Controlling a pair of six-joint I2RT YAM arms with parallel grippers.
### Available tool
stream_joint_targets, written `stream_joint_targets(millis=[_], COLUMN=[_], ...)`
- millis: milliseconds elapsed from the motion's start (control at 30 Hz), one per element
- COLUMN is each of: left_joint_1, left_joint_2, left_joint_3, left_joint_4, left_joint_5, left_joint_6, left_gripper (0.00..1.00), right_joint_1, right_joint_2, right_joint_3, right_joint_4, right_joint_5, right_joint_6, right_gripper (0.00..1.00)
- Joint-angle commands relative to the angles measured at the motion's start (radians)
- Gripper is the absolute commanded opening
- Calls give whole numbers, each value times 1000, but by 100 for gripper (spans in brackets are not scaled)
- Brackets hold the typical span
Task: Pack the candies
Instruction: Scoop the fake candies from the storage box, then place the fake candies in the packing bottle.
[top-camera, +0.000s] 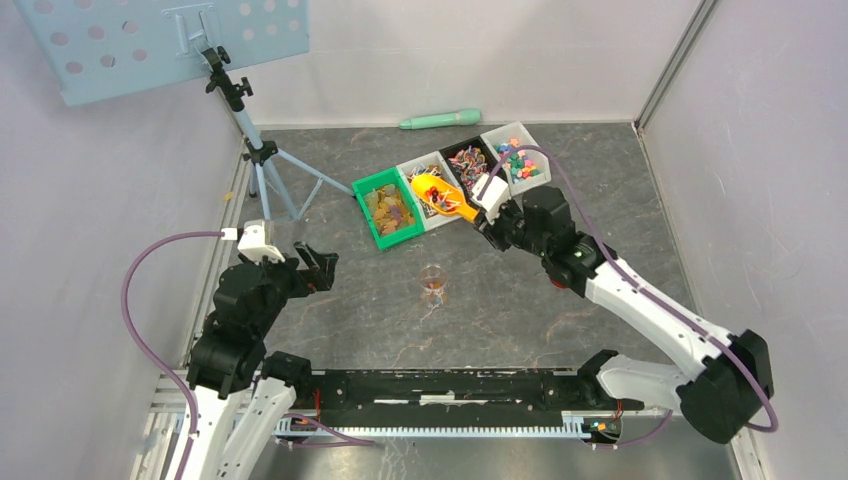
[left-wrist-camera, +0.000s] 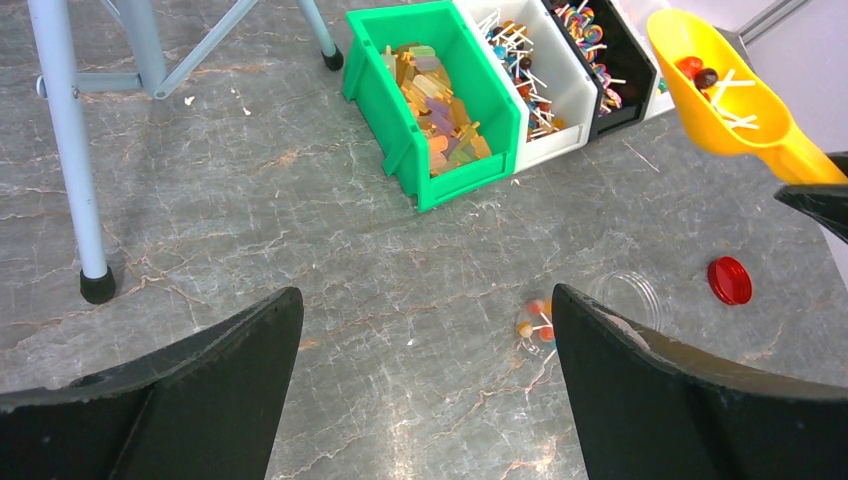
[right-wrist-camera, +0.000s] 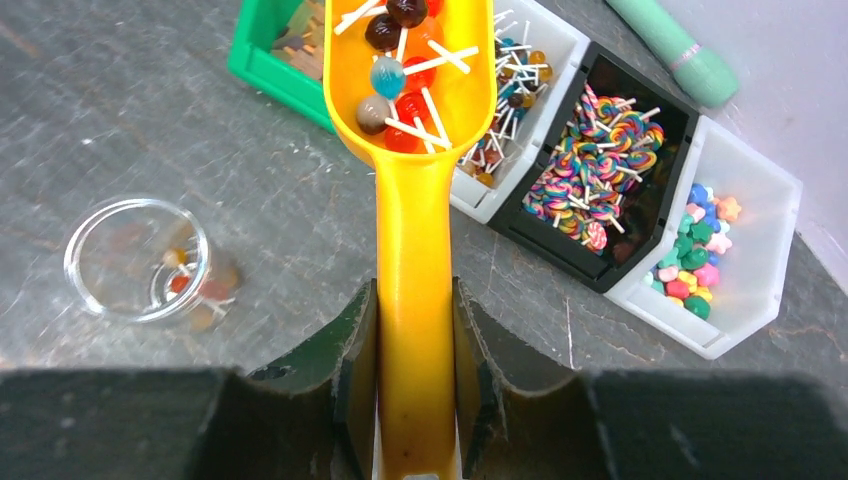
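Candies (right-wrist-camera: 405, 95) on white sticks, red, brown and pale blue, lie in the bowl of the yellow scoop (right-wrist-camera: 412, 210). Your right tool (right-wrist-camera: 413, 295) is pinching the scoop's handle between its fingers and holds it off the counter (top-camera: 380, 300). Seen from above, the bowl overlaps the white bin (right-wrist-camera: 560, 40) of stick candies beside the green bin (left-wrist-camera: 385, 60).

A few more candies sit at the bottom of the clear jar (right-wrist-camera: 100, 225), which stands upright on the counter, nearer the arms than the bins and apart from the scoop. A small red lid (left-wrist-camera: 729, 280) lies flat near the jar.

Your left tool (left-wrist-camera: 425, 293) hangs over bare counter with its fingers spread wide and nothing between them, well apart from the jar. Further along the row, the black bin (right-wrist-camera: 680, 110) holds swirled candies and the last white bin (right-wrist-camera: 770, 230) small coloured ones.
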Motion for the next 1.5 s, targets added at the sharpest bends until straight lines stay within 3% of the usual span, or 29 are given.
stream_joint_targets(millis=[0,333,600,1000,1467], left_joint_1=[0,0,0,0,-1], left_joint_2=[-13,-16,-21,-32,-40], left_joint_3=[24,22,20,16,14], left_joint_4=[12,14,15,12,14], left_joint_5=[-11,-5,1,3,5], left_joint_6=[45,46,45,47,47], left_gripper=[100,100,100,100,100], right_joint_1=[-3,2,2,26,118], right_joint_2=[-98,-263,-317,-322,-224], right_joint_3=[6,-10,-4,22,142], right_joint_4=[-94,-347,-473,-586,-724], right_joint_5=[-107,-162,-202,-230,-53], right_joint_6=[-71,-325,-420,-460,-424], right_gripper=[0,0,0,0,0])
